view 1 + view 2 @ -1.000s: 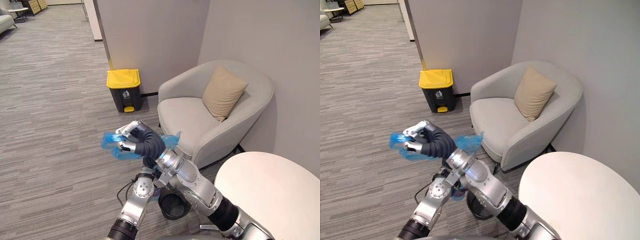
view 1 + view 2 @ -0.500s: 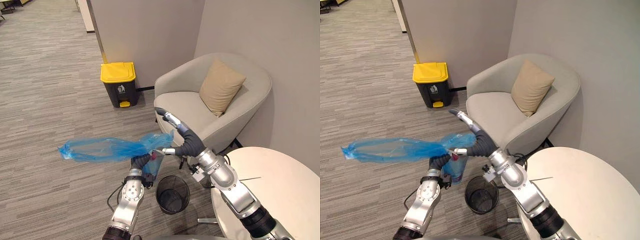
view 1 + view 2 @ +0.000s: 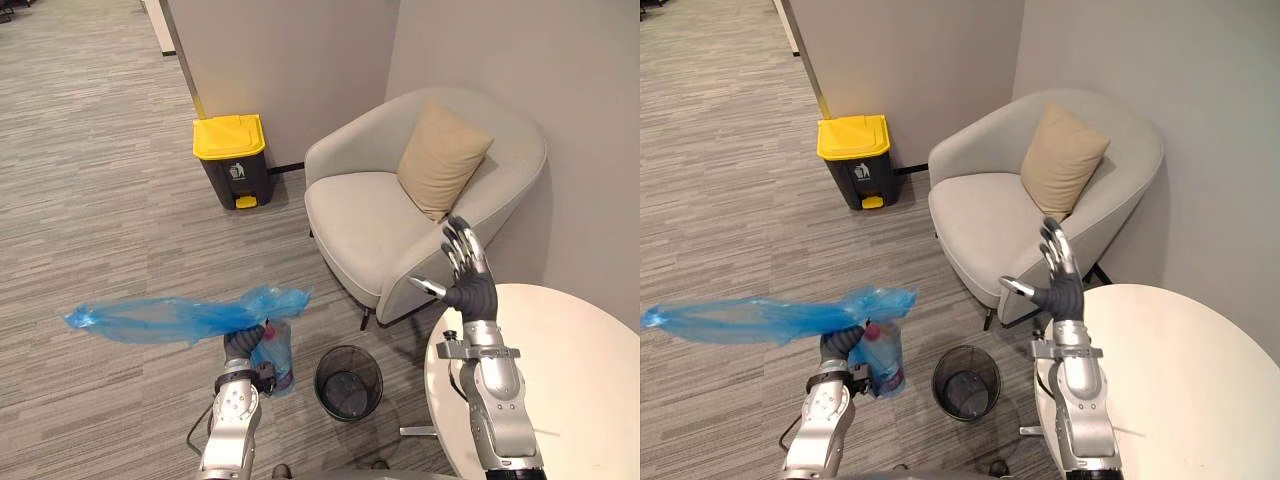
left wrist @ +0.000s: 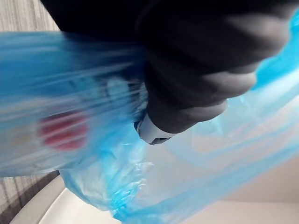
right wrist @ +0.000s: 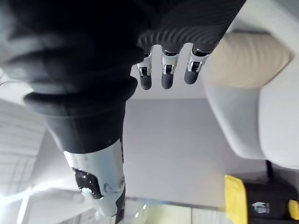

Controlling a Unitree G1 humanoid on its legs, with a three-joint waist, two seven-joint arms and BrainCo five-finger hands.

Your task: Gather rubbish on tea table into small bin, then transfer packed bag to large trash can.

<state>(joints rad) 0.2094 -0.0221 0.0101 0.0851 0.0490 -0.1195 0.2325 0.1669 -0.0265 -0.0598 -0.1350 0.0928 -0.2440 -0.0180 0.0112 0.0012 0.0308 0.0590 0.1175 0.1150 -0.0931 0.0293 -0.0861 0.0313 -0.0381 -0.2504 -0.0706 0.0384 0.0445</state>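
My left hand (image 3: 240, 346) is shut on a blue plastic bag (image 3: 180, 318) and holds it above the floor. The bag's loose top streams out to the left, and its filled lower part (image 3: 880, 366) hangs beside the hand. In the left wrist view something red shows through the blue bag (image 4: 65, 130) pressed against the hand (image 4: 187, 70). A small black mesh bin (image 3: 348, 381) stands on the floor to the right of the bag. The large trash can (image 3: 232, 160) with a yellow lid stands by the far wall. My right hand (image 3: 465, 270) is raised and open over the table's edge, holding nothing.
A grey armchair (image 3: 372, 223) with a tan cushion (image 3: 443, 160) stands in the corner behind the mesh bin. The round white table (image 3: 570, 380) is at the lower right. Grey striped carpet (image 3: 100, 200) stretches between the bag and the large trash can.
My right hand has let go of the bag's top and drawn back right, over the table. The bag stays in my left hand, its top trailing left.
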